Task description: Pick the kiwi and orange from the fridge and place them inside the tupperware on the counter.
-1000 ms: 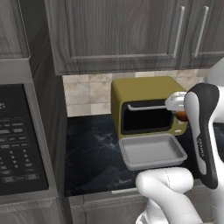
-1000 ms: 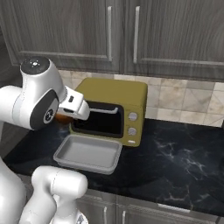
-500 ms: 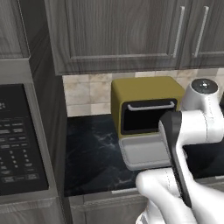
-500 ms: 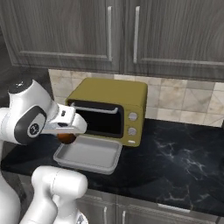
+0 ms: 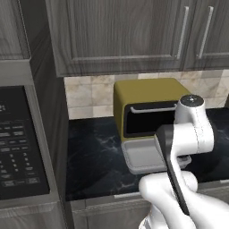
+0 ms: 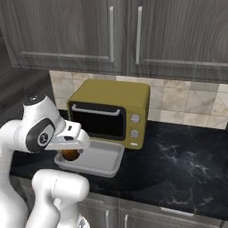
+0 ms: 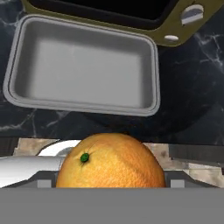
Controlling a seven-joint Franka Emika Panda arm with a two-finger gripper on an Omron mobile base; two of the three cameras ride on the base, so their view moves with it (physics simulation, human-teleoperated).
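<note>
In the right base view, the gripper is clamped on the orange and hangs at the near left corner of the tupperware. This tray lies on the black counter, just in front of the yellow-olive microwave. In the hand view the orange sits between the jaws, above the near rim of the tupperware.

The light is even and rather soft, without strong glare. The black marbled stone worktop stays dark with pale veins. The shallow pale grey rectangular tray has gentle shading along its inner walls. All rendered pictures look slightly soft; the round bright orange fruit close to the lens appears a little blurred.
</note>
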